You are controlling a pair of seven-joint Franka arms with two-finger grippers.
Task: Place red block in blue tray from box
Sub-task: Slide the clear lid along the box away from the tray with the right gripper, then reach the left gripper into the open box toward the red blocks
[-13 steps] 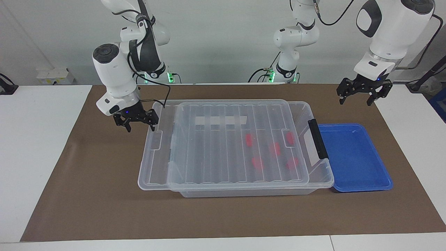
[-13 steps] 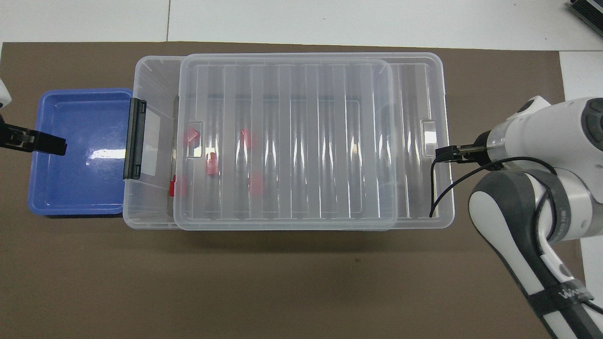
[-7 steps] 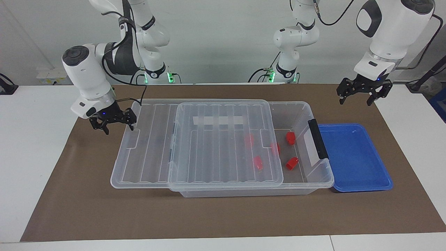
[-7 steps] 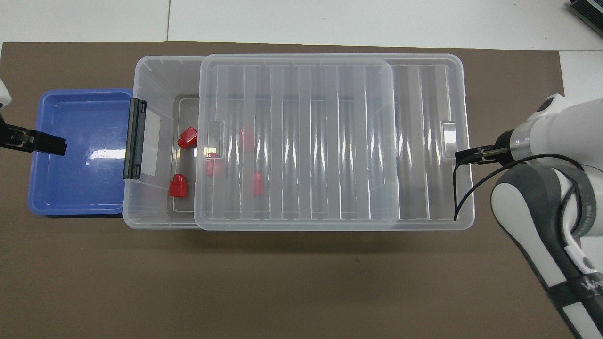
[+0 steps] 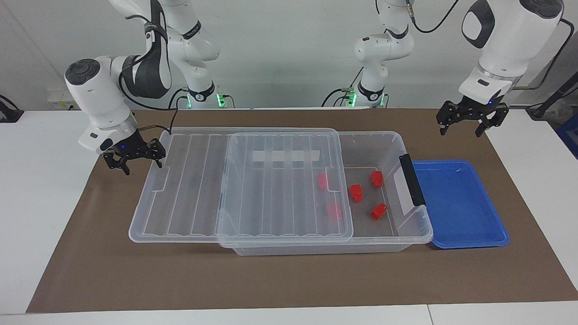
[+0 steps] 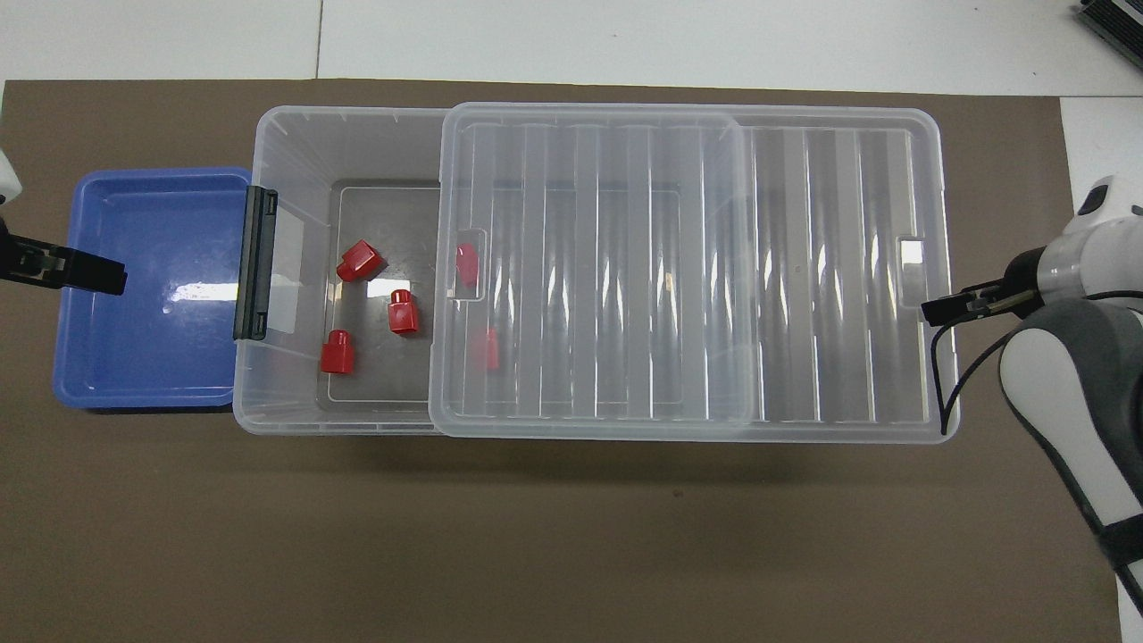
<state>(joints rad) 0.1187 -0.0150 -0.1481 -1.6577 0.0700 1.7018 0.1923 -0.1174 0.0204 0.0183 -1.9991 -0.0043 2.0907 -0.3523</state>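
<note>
Overhead view: lid (image 6: 696, 268) veils two red blocks (image 6: 488, 348) (three bare); both tools spread, empty.

the box (image 5: 388, 149) is open from above only at the end toward the left arm, where three red blocks (image 6: 404, 312) lie uncovered on its floor. the ribbed lid (image 6: 679, 268) covers the remaining length of the box and overhangs toward the right arm's end, roofing two more blocks (image 6: 467, 264). the dark latch bar (image 5: 411, 179) stands up between the opening and the blue tray (image 5: 469, 225), which lies just beside the box, uncovered. the left gripper (image 5: 472, 118) hangs over the tray; the right gripper (image 5: 134, 155) sits at the lid's overhanging end.
</note>
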